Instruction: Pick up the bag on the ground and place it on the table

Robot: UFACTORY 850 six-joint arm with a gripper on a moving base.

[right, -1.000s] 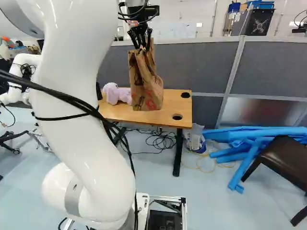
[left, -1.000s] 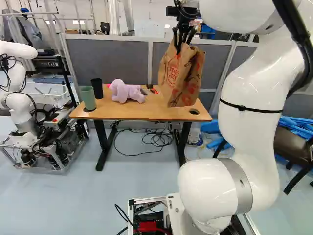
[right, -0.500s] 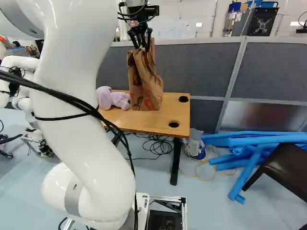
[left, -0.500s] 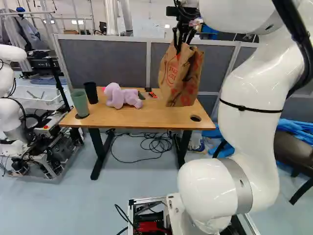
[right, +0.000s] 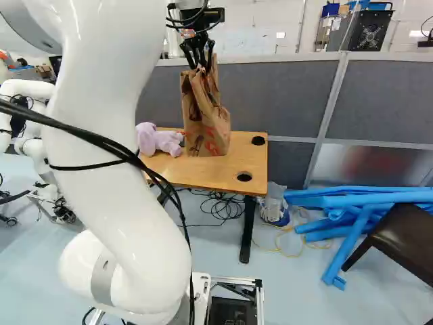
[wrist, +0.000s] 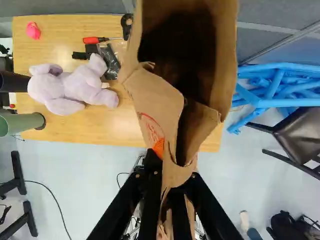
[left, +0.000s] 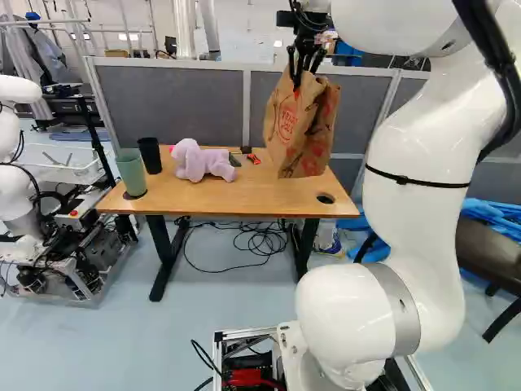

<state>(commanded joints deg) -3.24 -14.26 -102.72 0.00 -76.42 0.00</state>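
Note:
High in the left base view my gripper is shut on the top edge of a brown paper bag. The bag hangs upright below it, in front of and above the right half of the wooden table. In the wrist view the gripper pinches one side of the bag's rim, and the open bag spreads ahead of the fingers, covering part of the tabletop. Whether the bag's bottom touches the table I cannot tell.
A purple plush toy, a green cup, a black cup and small tools lie or stand on the table's left part. Another robot is at the left. Blue tubes and a dark chair stand right of the table.
The base has moved, mostly in the first half second: the table now looks nearer and slightly lower. The arm has kept its pose, the bag still hanging from the shut gripper.

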